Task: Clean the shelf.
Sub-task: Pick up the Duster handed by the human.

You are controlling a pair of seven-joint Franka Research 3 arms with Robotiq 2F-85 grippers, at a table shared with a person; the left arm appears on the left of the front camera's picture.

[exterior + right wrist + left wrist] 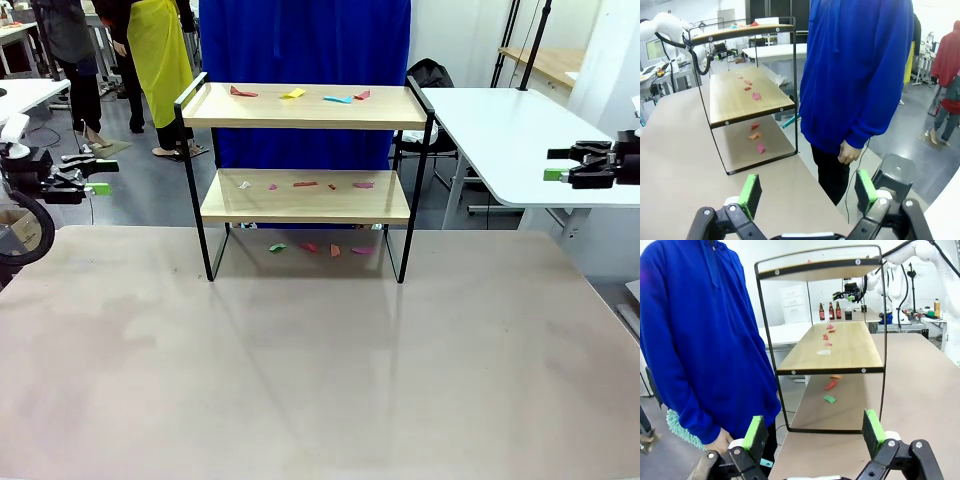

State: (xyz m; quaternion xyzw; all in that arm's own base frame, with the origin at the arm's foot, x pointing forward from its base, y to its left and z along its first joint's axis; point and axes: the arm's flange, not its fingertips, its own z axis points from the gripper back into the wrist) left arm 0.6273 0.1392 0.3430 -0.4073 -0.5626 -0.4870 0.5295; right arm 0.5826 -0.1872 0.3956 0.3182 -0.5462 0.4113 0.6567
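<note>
- My left arm sits at the left edge of the table (320,380), raised above the surface. Its left end effector (103,177) lies level and points right, towards the middle.
- My right arm mirrors it at the right edge, and the right end effector (553,164) lies level and points left.
- Both are released: the left wrist view shows the left end effector (814,430) with its green pads spread wide and nothing between them. The right end effector (807,187) looks the same.
- The shelf (300,118) stands upright at the far middle of the table, between the two end effectors and well apart from each.
- Small coloured paper scraps (292,94) lie on the top board and the lower board, and more lie on the table under the shelf.
- A person in a blue top (860,65) stands at the far side, just behind the shelf, one hand (849,152) hanging down.
</note>
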